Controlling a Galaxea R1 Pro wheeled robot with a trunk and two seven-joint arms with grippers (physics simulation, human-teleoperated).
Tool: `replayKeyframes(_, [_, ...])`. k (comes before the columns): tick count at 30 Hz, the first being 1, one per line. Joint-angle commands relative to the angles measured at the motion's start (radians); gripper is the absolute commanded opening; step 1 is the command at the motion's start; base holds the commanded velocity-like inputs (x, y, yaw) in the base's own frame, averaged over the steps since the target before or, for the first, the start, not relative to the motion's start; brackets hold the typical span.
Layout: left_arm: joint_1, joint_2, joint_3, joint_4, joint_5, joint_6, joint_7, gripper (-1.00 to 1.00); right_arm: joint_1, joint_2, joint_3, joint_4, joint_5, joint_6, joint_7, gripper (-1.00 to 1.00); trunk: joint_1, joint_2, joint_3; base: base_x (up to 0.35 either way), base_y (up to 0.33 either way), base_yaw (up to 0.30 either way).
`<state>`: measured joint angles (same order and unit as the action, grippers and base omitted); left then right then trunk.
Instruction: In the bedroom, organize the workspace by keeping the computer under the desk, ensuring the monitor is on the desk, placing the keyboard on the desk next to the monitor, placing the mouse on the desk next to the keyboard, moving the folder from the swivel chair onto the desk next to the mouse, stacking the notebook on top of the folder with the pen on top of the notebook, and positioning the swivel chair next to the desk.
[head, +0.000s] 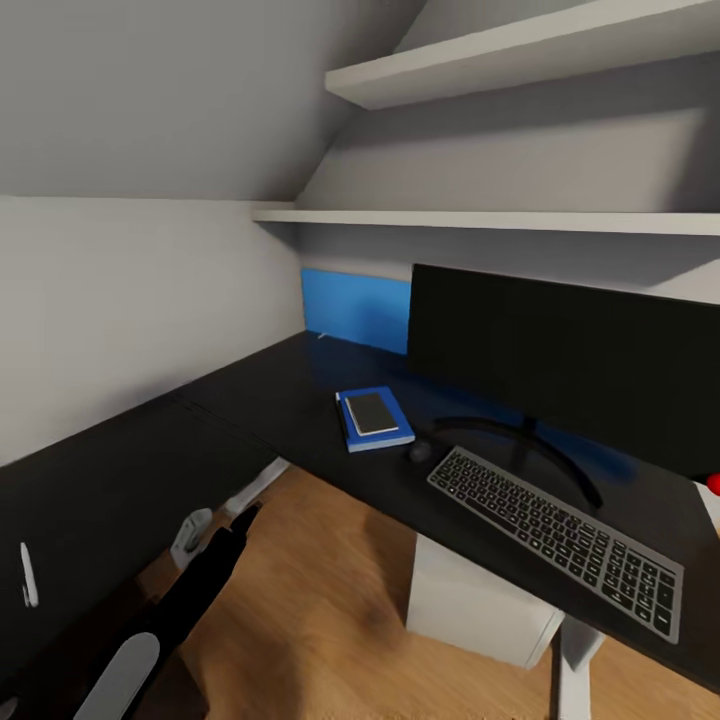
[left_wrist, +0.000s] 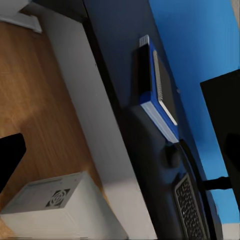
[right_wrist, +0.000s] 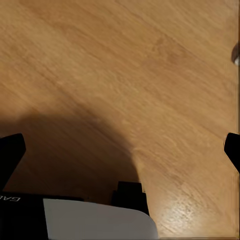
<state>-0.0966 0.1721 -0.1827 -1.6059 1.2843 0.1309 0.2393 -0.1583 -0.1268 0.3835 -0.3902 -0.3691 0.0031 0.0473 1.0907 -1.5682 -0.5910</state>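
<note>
The black monitor (head: 570, 360) stands on the black desk (head: 280, 400), with the keyboard (head: 560, 525) in front of it. A small dark mouse (head: 420, 452) lies just beyond the keyboard's left end. Next to the mouse lies the blue folder (head: 378, 432) with the dark notebook (head: 371, 412) on top. The white computer (head: 480, 600) sits on the floor under the desk. A thin white pen (head: 28, 575) lies on the desk's left wing. My left gripper (head: 240, 520) hangs low in front of the desk, open and empty. My right gripper (right_wrist: 122, 150) is open over bare wooden floor.
Two white shelves (head: 500, 218) run along the wall above the monitor, under a sloping ceiling. A blue panel (head: 355, 305) backs the desk. White desk feet (head: 255, 485) stand on the wooden floor (head: 330, 610). A red object (head: 714, 484) peeks in at the right edge.
</note>
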Motion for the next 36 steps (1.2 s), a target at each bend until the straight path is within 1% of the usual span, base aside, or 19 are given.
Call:
replayKeyframes(1, [-0.001, 0.001, -0.001, -0.002, 0.007, 0.001, 0.011, 1.0, -0.001, -0.001, 0.006, -0.002, -0.009, 0.001, -0.007, 1.0, -0.001, -0.001, -0.001, -0.311, -0.134, 0.267])
replayKeyframes(2, [-0.003, 0.0, -0.001, -0.002, 0.007, 0.001, 0.016, 1.0, -0.001, -0.001, 0.006, -0.003, -0.008, -0.003, -0.015, 1.0, -0.001, -0.001, -0.001, -0.312, -0.177, 0.249])
replayKeyframes(11, [-0.005, 0.0, -0.002, -0.001, 0.007, 0.001, 0.021, 1.0, -0.009, 0.001, 0.006, -0.013, -0.009, 0.003, -0.023, 1.0, -0.001, -0.001, -0.001, -0.306, -0.205, 0.253])
replayKeyframes(15, [-0.004, -0.001, -0.007, -0.001, -0.001, 0.002, 0.021, 1.0, -0.032, 0.002, 0.005, -0.03, -0.011, 0.011, -0.025, 1.0, -0.001, -0.001, -0.001, -0.254, -0.188, 0.265])
replayKeyframes(18, [-0.001, 0.0, -0.033, -0.001, -0.022, 0.004, 0.021, 1.0, -0.056, 0.014, 0.005, -0.036, -0.012, 0.03, -0.03, 1.0, -0.001, -0.001, -0.001, -0.134, -0.098, 0.271])
replayKeyframes(20, [0.004, 0.001, -0.06, -0.001, -0.04, 0.006, 0.03, 1.0, -0.075, 0.027, 0.005, -0.038, -0.011, 0.051, -0.043, 1.0, -0.001, -0.001, -0.001, -0.076, -0.055, 0.273])
replayKeyframes(21, [0.012, 0.003, -0.085, -0.001, -0.053, 0.008, 0.052, 1.0, -0.092, 0.04, 0.006, -0.04, -0.011, 0.075, -0.062, 1.0, -0.001, -0.001, -0.001, -0.043, -0.031, 0.274])
replayKeyframes(22, [0.012, 0.003, -0.085, -0.001, -0.053, 0.008, 0.052, 1.0, -0.092, 0.04, 0.006, -0.04, -0.011, 0.075, -0.062, 1.0, -0.001, -0.001, -0.001, -0.043, -0.031, 0.274])
replayKeyframes(23, [0.021, 0.003, -0.106, -0.001, -0.061, 0.01, 0.087, 1.0, -0.108, 0.048, 0.006, -0.041, -0.011, 0.096, -0.078, 1.0, -0.001, -0.001, -0.001, -0.028, -0.02, 0.275])
replayKeyframes(24, [0.024, 0.002, -0.116, -0.001, -0.064, 0.011, 0.108, 1.0, -0.116, 0.051, 0.006, -0.042, -0.011, 0.104, -0.084, 1.0, -0.001, -0.001, -0.001, -0.022, -0.016, 0.275])
replayKeyframes(25, [0.031, 0.005, -0.145, -0.002, -0.07, 0.014, 0.175, 1.0, -0.141, 0.061, 0.006, -0.048, -0.01, 0.121, -0.096, 1.0, -0.001, -0.001, -0.001, -0.011, -0.008, 0.275])
replayKeyframes(27, [0.036, 0.007, -0.163, -0.001, -0.071, 0.018, 0.22, 1.0, -0.158, 0.074, 0.007, -0.053, -0.009, 0.133, -0.101, 1.0, -0.001, -0.001, -0.002, -0.008, -0.006, 0.275])
replayKeyframes(28, [0.04, 0.008, -0.171, -0.001, -0.072, 0.023, 0.243, 1.0, -0.166, 0.083, 0.007, -0.055, -0.008, 0.143, -0.103, 1.0, -0.001, -0.001, -0.002, -0.006, -0.004, 0.275])
replayKeyframes(29, [0.051, 0.01, -0.185, -0.001, -0.073, 0.038, 0.292, 1.0, -0.181, 0.105, 0.008, -0.058, -0.008, 0.173, -0.106, 1.0, -0.001, -0.001, -0.002, -0.004, -0.003, 0.276])
replayKeyframes(33, [0.081, 0.012, -0.201, -0.002, -0.076, 0.069, 0.392, 1.0, -0.207, 0.147, 0.01, -0.064, -0.007, 0.24, -0.131, 1.0, -0.001, -0.001, -0.003, -0.002, -0.002, 0.276])
replayKeyframes(34, [0.106, 0.014, -0.204, -0.002, -0.077, 0.078, 0.437, 1.0, -0.218, 0.164, 0.011, -0.072, -0.006, 0.262, -0.163, 1.0, -0.001, -0.001, -0.003, -0.001, -0.001, 0.278])
replayKeyframes(36, [0.138, 0.015, -0.204, -0.001, -0.082, 0.082, 0.473, 1.0, -0.227, 0.18, 0.011, -0.08, -0.006, 0.277, -0.206, 1.0, -0.001, -0.001, -0.003, -0.001, -0.001, 0.278])
